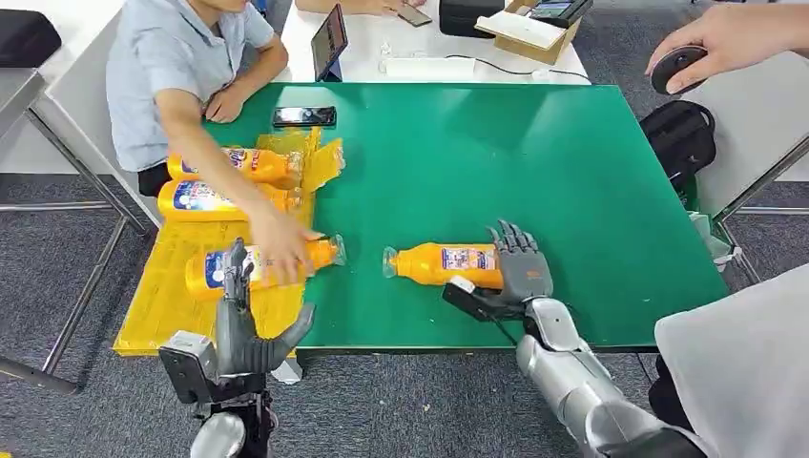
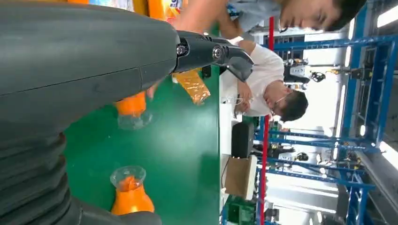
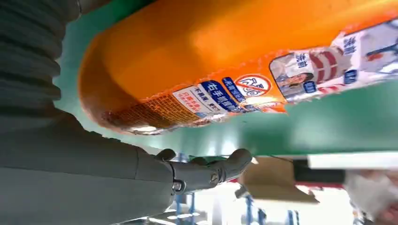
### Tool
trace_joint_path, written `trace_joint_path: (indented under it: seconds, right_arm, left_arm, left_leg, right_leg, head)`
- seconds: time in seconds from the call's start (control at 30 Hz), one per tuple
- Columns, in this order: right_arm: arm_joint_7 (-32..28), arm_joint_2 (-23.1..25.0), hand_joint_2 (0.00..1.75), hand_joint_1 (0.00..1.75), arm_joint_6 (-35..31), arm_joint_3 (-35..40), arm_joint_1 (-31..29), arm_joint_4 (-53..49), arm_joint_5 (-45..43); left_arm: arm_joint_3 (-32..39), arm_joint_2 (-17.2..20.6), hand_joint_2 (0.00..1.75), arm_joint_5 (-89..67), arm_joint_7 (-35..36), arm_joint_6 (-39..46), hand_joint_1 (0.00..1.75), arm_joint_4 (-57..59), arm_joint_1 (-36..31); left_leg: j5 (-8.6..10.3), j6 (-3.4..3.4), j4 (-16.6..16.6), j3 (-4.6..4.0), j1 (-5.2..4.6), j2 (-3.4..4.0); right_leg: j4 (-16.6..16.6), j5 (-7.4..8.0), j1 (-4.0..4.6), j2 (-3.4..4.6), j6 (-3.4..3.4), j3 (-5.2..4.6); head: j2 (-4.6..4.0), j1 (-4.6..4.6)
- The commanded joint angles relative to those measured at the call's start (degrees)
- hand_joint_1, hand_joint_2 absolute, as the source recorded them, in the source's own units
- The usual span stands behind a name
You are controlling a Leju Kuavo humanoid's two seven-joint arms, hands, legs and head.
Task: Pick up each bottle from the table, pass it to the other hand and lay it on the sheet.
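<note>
A black phone (image 1: pixel 304 116) lies flat near the far left corner of the green table (image 1: pixel 534 162). A person in a pale blue shirt (image 1: pixel 167 67) sits at the table's left edge, one arm (image 1: pixel 215 162) reaching in over it. Beyond the far edge stands a white table (image 1: pixel 382 43) carrying a propped tablet (image 1: pixel 329 41) and an open cardboard box (image 1: pixel 534 29). A black bag (image 1: pixel 679 134) sits off the right edge.

Bright, even overhead light gives soft shadows on the green tabletop (image 1: pixel 534 172); wrist views blow out in the background (windows glare), with near surfaces blurred.
</note>
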Motion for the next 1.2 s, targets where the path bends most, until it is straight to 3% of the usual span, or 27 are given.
trace_joint_path:
  seconds: [0.03, 0.07, 0.1, 0.13, 0.17, 0.33, 0.53, 0.67, 0.83, 0.97, 1.03, 1.2]
  right_arm:
    - [9.17, 1.09, 1.75, 0.0, 14.12, 4.66, -8.26, 9.69, 2.39]
    - [9.62, 1.29, 1.75, 0.05, 15.74, 4.51, -8.46, 9.92, 2.11]
    - [9.92, 1.28, 1.75, 1.34, 17.55, 4.69, -8.64, 10.1, 2.18]
    - [9.92, 1.28, 1.75, 1.34, 17.55, 4.69, -8.64, 10.1, 2.18]
    - [10.15, 1.28, 1.75, 1.73, 19.98, 4.57, -8.87, 10.37, 1.8]
    - [6.28, 1.08, 1.75, 1.75, 20.93, 1.99, -7.38, 9.24, -1.87]
    - [-4.69, 1.62, 1.75, 1.75, 21.26, -4.6, -4.05, 7.34, -11.73]
    - [-8.94, 2.66, 1.75, 1.75, 20.7, -6.25, -3.21, 6.22, -15.11]
    - [-18.46, 6.2, 1.75, 1.75, 18.53, -8.98, -0.03, -1.32, -24.98]
    - [-19.69, 9.06, 1.75, 1.75, 17.96, -6.32, 5.81, -12.37, -30.68]
    - [-21.73, 11.11, 1.75, 1.73, 21.1, -4.08, 10.43, -20.57, -36.54]
    - [-21.11, 11.65, 1.75, 1.75, 21.44, 3.44, 15.65, -30.87, -43.41]
  left_arm:
    - [-1.58, 1.91, 1.75, -1.34, 2.15, -0.81, 0.0, 4.14, -2.43]
    - [-1.7, 1.97, 1.75, -1.55, 2.37, -1.1, 0.0, 4.28, -2.6]
    - [-1.78, 2.05, 1.75, -1.68, 2.57, -1.44, 0.0, 4.3, -2.65]
    - [-1.78, 2.05, 1.75, -1.68, 2.57, -1.44, 0.0, 4.3, -2.65]
    - [-1.76, 2.11, 1.75, -1.65, 2.74, -1.75, 0.0, 4.29, -2.66]
    - [-1.51, 2.19, 1.75, -1.79, 2.85, -2.23, 0.0, 4.09, -2.6]
    - [-1.79, 2.25, 1.75, -1.86, 2.68, -2.57, 0.0, 3.83, -2.51]
    - [-1.84, 2.28, 1.75, -1.87, 2.65, -2.56, 0.0, 3.55, -2.34]
    - [-1.79, 1.97, 1.75, -1.49, 2.67, -3.08, 0.0, 3.17, -1.4]
    - [-1.82, 2.07, 1.75, -0.62, 3.55, -4.59, 0.0, 2.87, 0.69]
    - [-3.34, 2.99, 1.75, 0.2, 5.51, -7.11, 0.0, 3.68, 1.98]
    - [-6.84, 4.01, 1.75, 0.51, 5.51, -9.62, 0.0, 6.02, 2.91]
  left_leg:
    - [-0.07, -0.06, -0.03, 0.19, -0.01, 0.11]
    - [-0.08, -0.07, -0.04, 0.23, -0.01, 0.1]
    - [-0.07, -0.08, -0.06, 0.26, 0.01, 0.09]
    - [-0.07, -0.11, -0.08, 0.4, 0.04, 0.05]
    - [-0.03, -0.07, -0.07, 0.29, 0.02, 0.05]
    - [-0.03, -0.08, -0.11, 0.41, 0.03, -0.02]
    - [-0.04, -0.07, -0.09, 0.43, 0.06, -0.12]
    - [-0.04, -0.07, -0.09, 0.43, 0.06, 0.03]
    - [-0.06, -0.07, -0.07, 0.47, 0.09, 0.15]
    - [-0.11, -0.11, -0.1, 0.53, 0.1, 0.24]
    - [-0.07, -0.08, -0.08, 0.43, 0.09, 0.18]
    - [-0.09, -0.07, -0.07, 0.25, 0.06, 0.11]
  right_leg:
    - [-0.01, -0.06, 0.0, 0.04, -0.1, 0.15]
    - [-0.01, -0.07, 0.01, 0.02, -0.11, 0.19]
    - [-0.02, -0.08, 0.03, 0.0, -0.12, 0.22]
    - [-0.07, -0.1, 0.07, -0.09, -0.17, 0.38]
    - [-0.06, -0.04, 0.05, -0.05, -0.11, 0.25]
    - [-0.11, -0.07, 0.06, -0.13, -0.13, 0.42]
    - [-0.13, -0.09, 0.08, -0.19, -0.11, 0.48]
    - [-0.13, -0.05, 0.09, -0.08, -0.11, 0.41]
    - [-0.1, -0.01, 0.12, 0.03, -0.11, 0.37]
    - [-0.08, -0.06, 0.12, 0.09, -0.15, 0.43]
    - [-0.06, -0.04, 0.1, 0.07, -0.09, 0.34]
    - [-0.02, -0.11, 0.06, 0.04, -0.1, 0.2]
  head:
    - [0.0, 0.0]
    - [0.0, 0.0]
    - [0.0, 0.0]
    - [0.0, -0.02]
    - [0.0, 0.0]
    - [0.0, 0.0]
    - [0.0, 0.0]
    - [0.0, 0.0]
    - [0.0, 0.0]
    - [0.0, -0.02]
    - [0.0, 0.0]
    - [0.0, 0.0]
